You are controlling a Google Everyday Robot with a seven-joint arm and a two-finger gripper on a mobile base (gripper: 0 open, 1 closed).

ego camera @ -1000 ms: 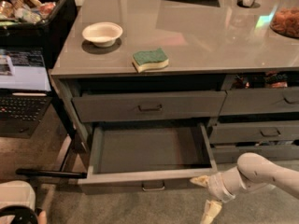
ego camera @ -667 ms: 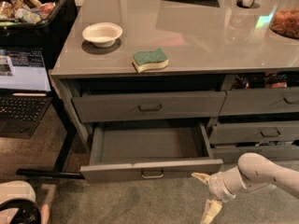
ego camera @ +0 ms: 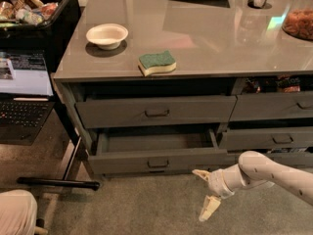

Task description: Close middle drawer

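Note:
The middle drawer (ego camera: 122, 162) is the wide grey one under the top drawer (ego camera: 112, 112) of the left column. It stands partly out, with a narrow strip of its grey inside (ego camera: 156, 142) showing. Its small bar handle (ego camera: 158, 163) sits at the centre of the front. My gripper (ego camera: 203, 193) is low over the carpet, just in front of the drawer's right end and a little below its front. Its two pale fingers (ego camera: 199, 173) are spread apart and hold nothing. The white arm (ego camera: 274, 173) comes in from the right.
On the counter (ego camera: 210, 38) lie a white bowl (ego camera: 107, 35) and a green sponge (ego camera: 156, 62). Narrower drawers (ego camera: 274, 106) fill the right column. A laptop (ego camera: 24, 92) and a black bin of snacks (ego camera: 29, 4) stand at left. A black bar (ego camera: 58, 183) lies on the floor.
The middle drawer has slid in a long way; far less of its inside shows now. The gripper has stayed in front of its right end.

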